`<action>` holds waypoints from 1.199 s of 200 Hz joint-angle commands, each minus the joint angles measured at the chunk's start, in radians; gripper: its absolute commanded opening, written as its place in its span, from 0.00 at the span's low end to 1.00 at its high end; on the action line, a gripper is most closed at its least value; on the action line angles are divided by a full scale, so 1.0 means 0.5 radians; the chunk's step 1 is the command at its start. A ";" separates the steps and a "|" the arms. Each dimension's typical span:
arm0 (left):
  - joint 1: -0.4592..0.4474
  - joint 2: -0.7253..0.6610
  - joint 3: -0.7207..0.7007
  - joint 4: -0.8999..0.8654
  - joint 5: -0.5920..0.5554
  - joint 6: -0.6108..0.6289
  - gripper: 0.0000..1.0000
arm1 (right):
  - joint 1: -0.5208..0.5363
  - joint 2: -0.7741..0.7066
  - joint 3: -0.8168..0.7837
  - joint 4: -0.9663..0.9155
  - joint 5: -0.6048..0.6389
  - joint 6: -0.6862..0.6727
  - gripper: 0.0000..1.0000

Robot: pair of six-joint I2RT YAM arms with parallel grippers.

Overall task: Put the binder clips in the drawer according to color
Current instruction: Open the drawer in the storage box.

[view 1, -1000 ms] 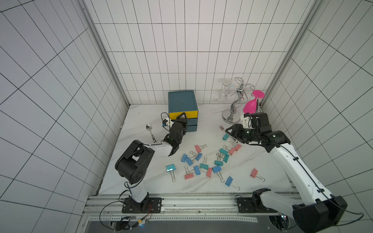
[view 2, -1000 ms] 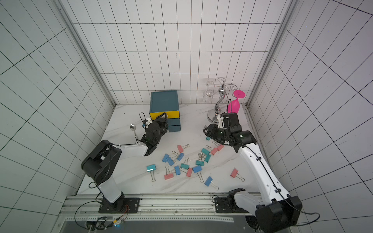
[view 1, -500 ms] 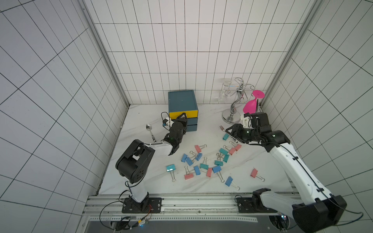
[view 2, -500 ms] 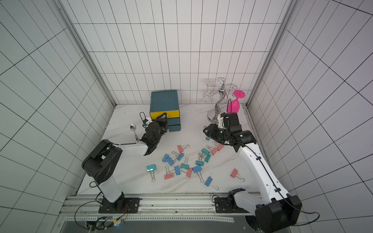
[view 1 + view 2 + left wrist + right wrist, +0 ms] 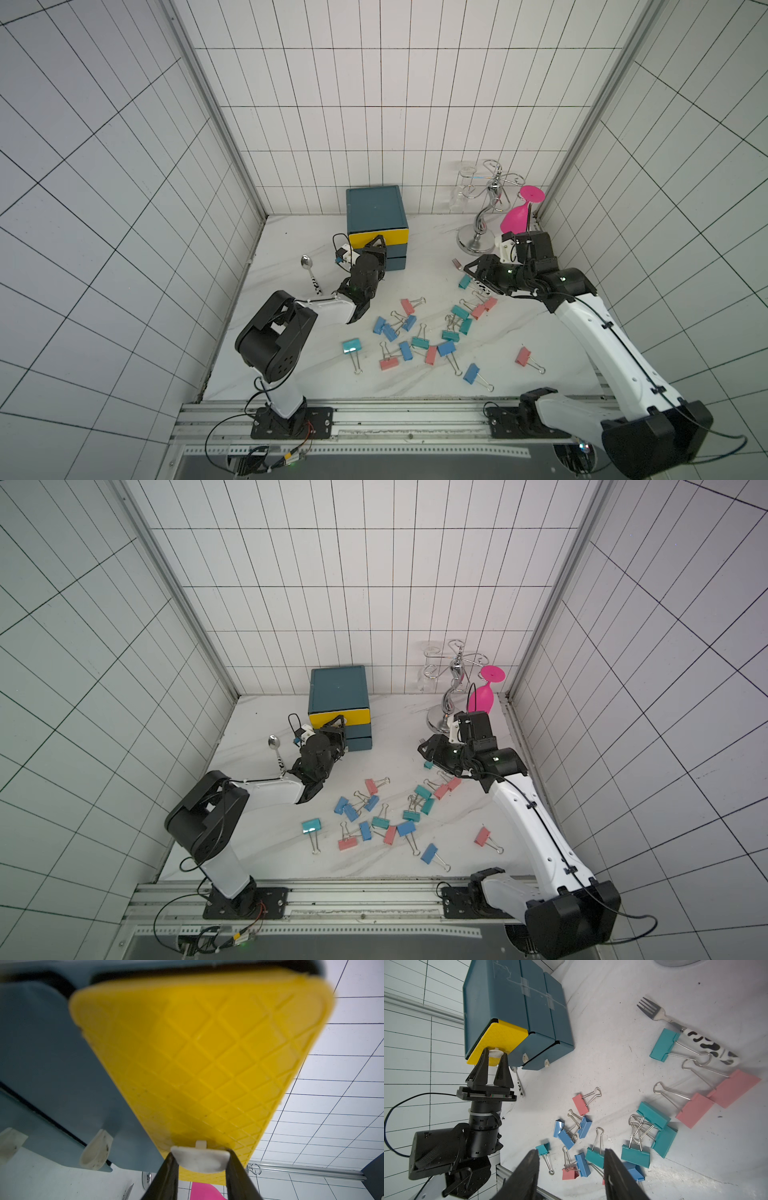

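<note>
My left tool [image 5: 495, 1053] clamps knob [image 5: 200, 1159] of yellow drawer [image 5: 197, 1053], dead ahead; pull straight back. Right tool [image 5: 571, 1151] part-open, empty, binder clips [image 5: 635, 1156] beneath.

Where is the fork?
The fork lies on the robot's right, close under the right gripper, its spotted handle beside a teal binder clip in the right wrist view.
</note>
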 commanded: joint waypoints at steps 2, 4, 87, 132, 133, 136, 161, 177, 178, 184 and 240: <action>-0.070 -0.138 -0.060 -0.003 -0.058 -0.009 0.34 | -0.026 -0.029 -0.031 0.035 -0.024 0.013 0.53; -0.075 -0.144 -0.071 -0.007 -0.064 -0.010 0.34 | -0.027 -0.028 -0.032 0.035 -0.025 0.012 0.53; -0.382 -0.404 -0.330 -0.134 -0.342 -0.139 0.34 | -0.027 -0.084 -0.101 0.063 -0.044 0.037 0.52; -0.412 -0.424 -0.354 -0.181 -0.349 -0.166 0.39 | -0.027 -0.092 -0.118 0.063 -0.059 0.036 0.52; -0.412 -0.421 -0.355 -0.178 -0.349 -0.165 0.39 | -0.026 -0.092 -0.118 0.063 -0.059 0.035 0.52; -0.412 -0.414 -0.356 -0.170 -0.345 -0.170 0.40 | -0.026 -0.092 -0.116 0.063 -0.061 0.035 0.52; -0.416 -0.361 -0.342 -0.137 -0.293 -0.199 0.42 | -0.028 -0.088 -0.094 0.031 -0.047 0.005 0.52; -0.432 -0.366 -0.336 -0.172 -0.302 -0.213 0.42 | -0.025 -0.082 -0.085 0.020 -0.038 -0.008 0.52; -0.434 -0.366 -0.336 -0.172 -0.303 -0.212 0.42 | -0.025 -0.081 -0.085 0.019 -0.038 -0.008 0.53; -0.437 -0.371 -0.335 -0.185 -0.307 -0.217 0.42 | -0.027 -0.078 -0.079 0.014 -0.038 -0.011 0.52; -0.470 -0.494 -0.342 -0.444 -0.329 -0.260 0.82 | -0.039 -0.032 -0.016 -0.092 0.002 -0.065 0.64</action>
